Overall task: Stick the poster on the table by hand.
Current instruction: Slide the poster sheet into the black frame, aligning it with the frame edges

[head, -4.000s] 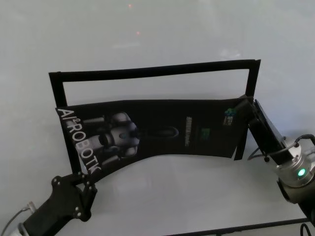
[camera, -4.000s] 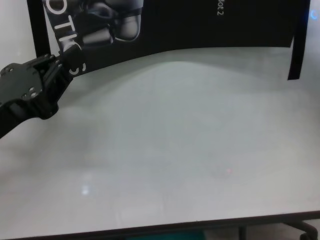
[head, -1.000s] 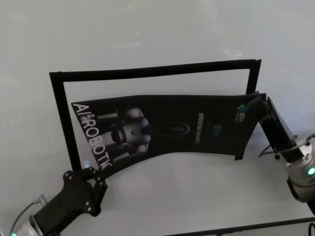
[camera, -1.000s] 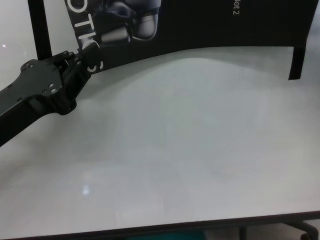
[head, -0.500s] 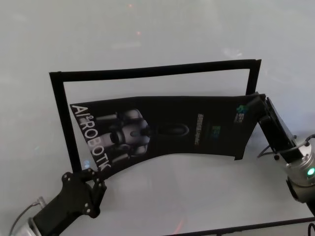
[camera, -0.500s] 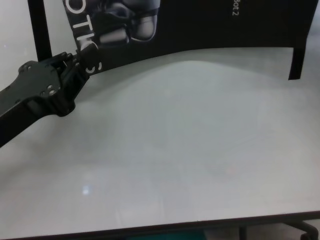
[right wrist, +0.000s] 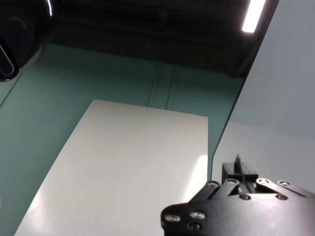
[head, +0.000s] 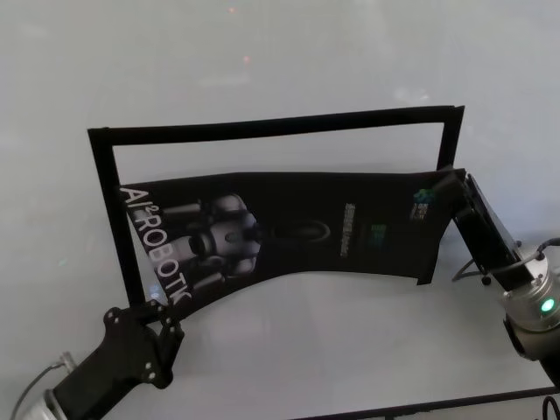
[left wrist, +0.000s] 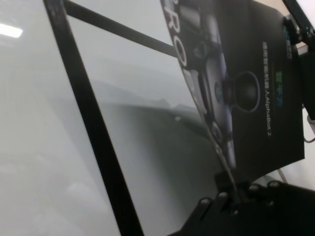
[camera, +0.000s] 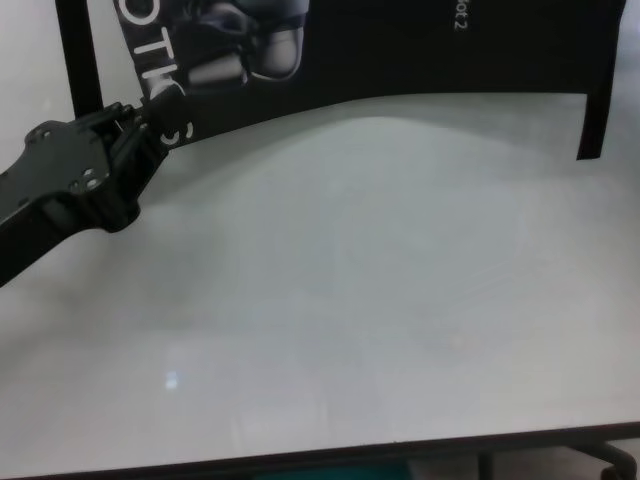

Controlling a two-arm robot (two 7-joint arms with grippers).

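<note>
The poster (head: 289,227) is a glossy black sheet with a grey-white robot and white letters, held bowed above the white table (head: 350,350). My left gripper (head: 160,308) is shut on its near left corner; this also shows in the chest view (camera: 135,115) and the left wrist view (left wrist: 231,189). My right gripper (head: 451,184) is shut on the far right corner, and the right wrist view shows the thin sheet edge (right wrist: 237,164) in its jaws. The poster's near edge (camera: 400,60) arches up off the table.
Narrow black tape strips (head: 271,125) form a frame on the table behind and beside the poster: a far strip, a left strip (head: 109,219) and a right strip (camera: 592,120). The table's dark near edge (camera: 330,455) runs close to my body.
Over the last half second the poster and both grippers have shifted a little to the left. Both grips are unchanged.
</note>
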